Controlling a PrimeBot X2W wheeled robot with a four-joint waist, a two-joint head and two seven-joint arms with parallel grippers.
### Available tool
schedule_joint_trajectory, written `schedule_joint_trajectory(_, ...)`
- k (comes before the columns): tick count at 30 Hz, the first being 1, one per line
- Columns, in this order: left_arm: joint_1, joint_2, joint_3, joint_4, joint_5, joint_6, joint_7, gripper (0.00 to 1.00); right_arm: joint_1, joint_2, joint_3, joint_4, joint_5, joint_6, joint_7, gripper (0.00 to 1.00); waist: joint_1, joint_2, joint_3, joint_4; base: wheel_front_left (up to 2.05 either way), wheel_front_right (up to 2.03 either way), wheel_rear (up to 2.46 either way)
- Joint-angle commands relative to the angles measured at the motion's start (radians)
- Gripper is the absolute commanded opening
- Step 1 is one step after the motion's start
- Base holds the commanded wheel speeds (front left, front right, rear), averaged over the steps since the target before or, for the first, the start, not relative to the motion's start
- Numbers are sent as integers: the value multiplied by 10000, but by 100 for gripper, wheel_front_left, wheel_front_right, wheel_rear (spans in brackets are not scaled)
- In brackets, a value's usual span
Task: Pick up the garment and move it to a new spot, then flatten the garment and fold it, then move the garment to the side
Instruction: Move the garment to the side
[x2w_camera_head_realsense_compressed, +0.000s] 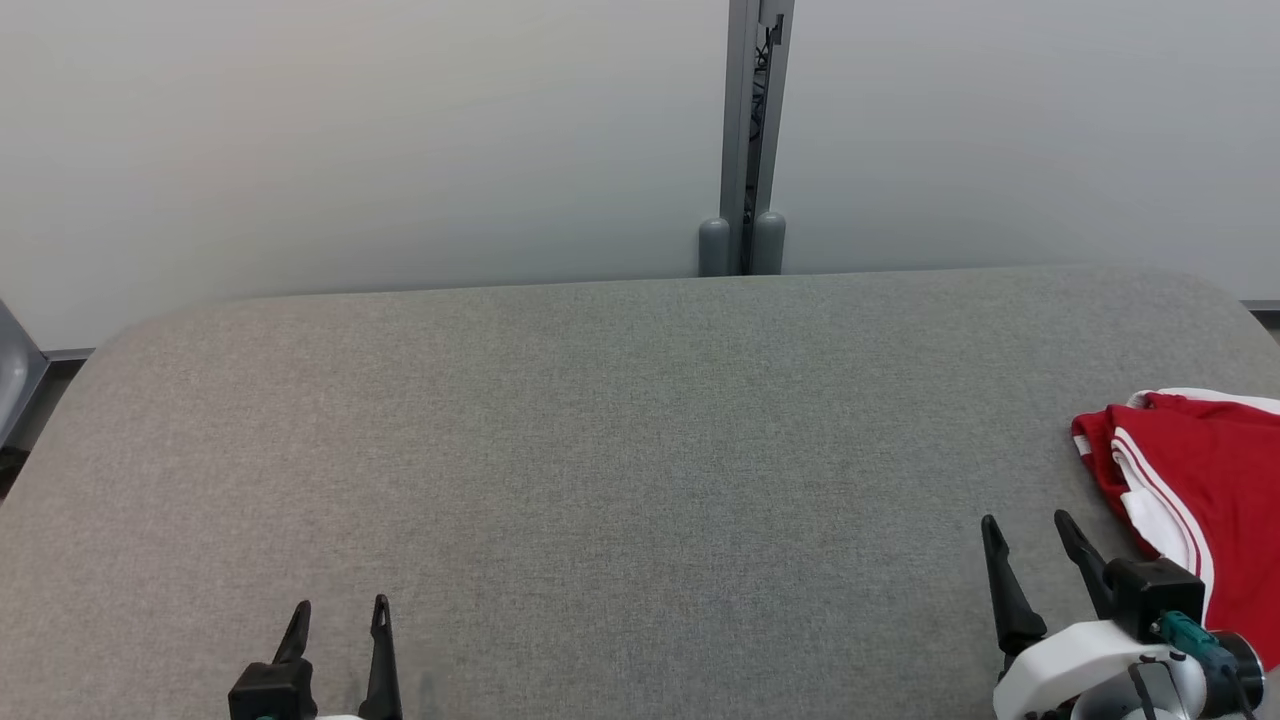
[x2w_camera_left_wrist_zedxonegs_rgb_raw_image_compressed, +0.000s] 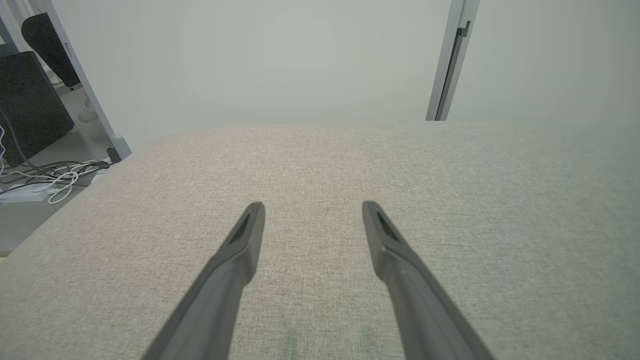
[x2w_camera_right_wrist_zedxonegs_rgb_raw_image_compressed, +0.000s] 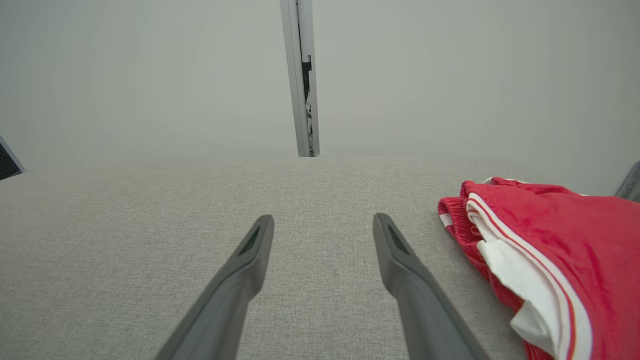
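Wall: pale grey-white panels (x2w_camera_head_realsense_compressed: 350, 130) across the far side, plain and matte.
Post: a grey metal upright (x2w_camera_head_realsense_compressed: 745, 130) between two panels, right of centre, with two rounded grey caps (x2w_camera_head_realsense_compressed: 714, 247) at its foot.
Table: a grey woven table top (x2w_camera_head_realsense_compressed: 600, 450) with rounded far corners, reaching close to the wall.
Floor: a grey floor (x2w_camera_left_wrist_zedxonegs_rgb_raw_image_compressed: 70, 145) past the table's left edge.
Far left: a dark cabinet (x2w_camera_left_wrist_zedxonegs_rgb_raw_image_compressed: 30, 105); white cables (x2w_camera_left_wrist_zedxonegs_rgb_raw_image_compressed: 60, 179) lie on the floor.
Light: soft and even, no hard shadows.

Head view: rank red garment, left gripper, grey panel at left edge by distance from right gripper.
1. red garment, just right of the right gripper.
2. left gripper, across the table at lower left.
3. grey panel, beyond the table's left end.
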Motion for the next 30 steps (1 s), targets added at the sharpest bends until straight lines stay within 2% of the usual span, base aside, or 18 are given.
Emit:
schedule_joint_trajectory(1,138,41,102,-14,-57,47,-44,100,182,-76,65,-74,46,-3,-17,100,0,-1,-57,5,0,0,0)
schedule_joint_trajectory(16,146,44,628,217,-391,-170,-44,100,522,-75,290,-409,-364,-3,-17,100,0,-1,-123,-97,0,0,0)
schedule_joint_trajectory(30,-98,46,419,358,-404,-223,-44,100,445,-72,164,-217,-478,-3,-17,100,0,-1,191,-187,0,0,0)
